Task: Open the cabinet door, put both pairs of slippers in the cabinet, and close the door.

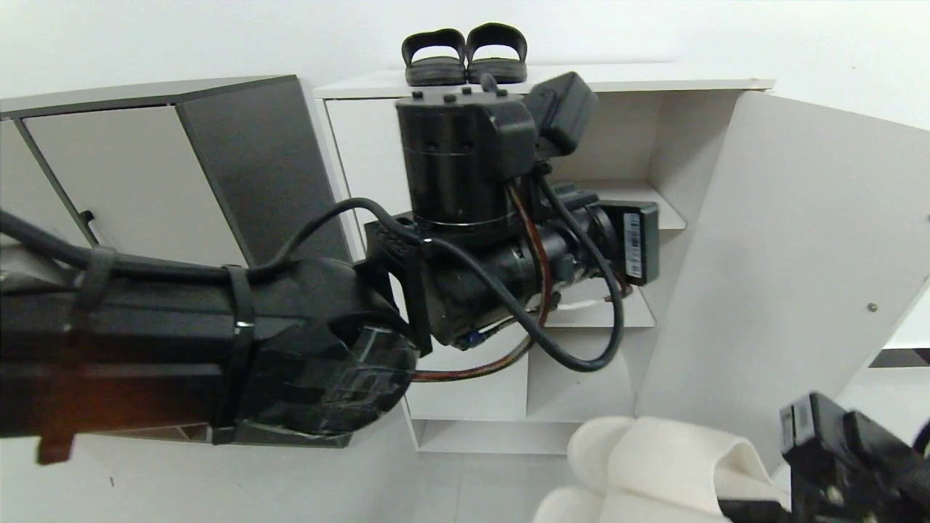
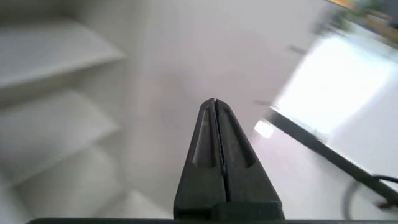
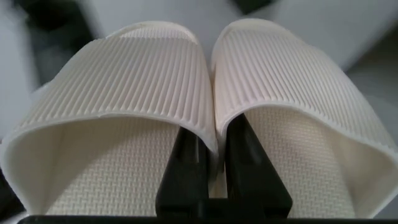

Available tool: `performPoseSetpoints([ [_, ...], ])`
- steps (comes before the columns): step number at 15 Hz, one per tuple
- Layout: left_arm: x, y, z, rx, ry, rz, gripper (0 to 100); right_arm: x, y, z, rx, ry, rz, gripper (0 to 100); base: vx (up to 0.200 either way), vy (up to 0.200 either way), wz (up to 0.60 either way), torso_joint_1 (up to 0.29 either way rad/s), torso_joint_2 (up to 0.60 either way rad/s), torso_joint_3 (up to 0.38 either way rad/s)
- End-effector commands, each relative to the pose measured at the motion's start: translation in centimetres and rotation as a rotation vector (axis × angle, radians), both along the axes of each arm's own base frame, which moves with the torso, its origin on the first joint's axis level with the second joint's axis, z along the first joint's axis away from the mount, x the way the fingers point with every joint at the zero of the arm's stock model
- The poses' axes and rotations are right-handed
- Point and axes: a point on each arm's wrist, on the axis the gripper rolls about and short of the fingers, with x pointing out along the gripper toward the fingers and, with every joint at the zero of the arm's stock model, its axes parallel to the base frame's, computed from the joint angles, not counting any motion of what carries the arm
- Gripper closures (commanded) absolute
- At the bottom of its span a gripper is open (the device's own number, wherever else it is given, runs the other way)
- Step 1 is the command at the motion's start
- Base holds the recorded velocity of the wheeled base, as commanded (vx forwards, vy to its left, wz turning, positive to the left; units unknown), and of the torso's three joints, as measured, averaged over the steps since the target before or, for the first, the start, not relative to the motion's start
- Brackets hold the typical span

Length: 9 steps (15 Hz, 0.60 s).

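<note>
Slippers first: the cream pair (image 3: 149, 81) is in my right gripper (image 3: 214, 134), low on my right side and short of the cabinet (image 1: 538, 76). My two fingers are tucked under the straps and pinch the two inner strap walls together, so both shoes hang side by side as one bundle. The black pair (image 1: 465, 54) sits on top of the cabinet, toes toward the wall, untouched.

Score so far: the door (image 1: 792, 276) is swung wide open on the right, so step one looks done. Neither pair is inside yet, and by my reckoning that leaves the bulk of the job: cream pair in, black pair down from the top and in, then the door shut.

My left arm is stretched out forward at shelf height, its wrist across the cabinet opening in front of the upper shelf (image 1: 639, 200). The left gripper (image 2: 215, 109) has its fingers pressed flat together with nothing between them, pointing past the shelves toward the open door side. My right arm is held low and close to me, with the slippers' open ends facing its wrist.
</note>
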Motion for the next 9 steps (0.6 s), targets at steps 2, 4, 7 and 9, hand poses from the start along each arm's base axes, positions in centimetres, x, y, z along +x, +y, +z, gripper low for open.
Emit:
performPoseSetpoints([
  [2, -1.1, 9.4, 2.0, -0.027, -0.012, 0.278, 100, 3.0, 1.6, 1.1, 0.071, 0.035, -0.265, 100, 0.000, 0.000, 0.00, 0.000, 0.00, 0.000],
  [4, -5.5, 17.7, 0.6, 0.000, 0.017, 0.467, 100, 4.6, 2.5, 1.2, 0.064, -0.004, -0.545, 100, 0.000, 0.000, 0.00, 0.000, 0.00, 0.000],
  [7, -13.9, 25.3, -2.1, 0.028, 0.136, 0.735, 100, 5.1, 2.8, 1.8, 0.085, -0.025, -0.623, 100, 0.000, 0.000, 0.00, 0.000, 0.00, 0.000],
  [9, -18.0, 27.6, -4.4, 0.047, 0.164, 0.897, 100, 4.9, 2.5, 2.0, 0.094, -0.030, -0.624, 100, 0.000, 0.000, 0.00, 0.000, 0.00, 0.000],
])
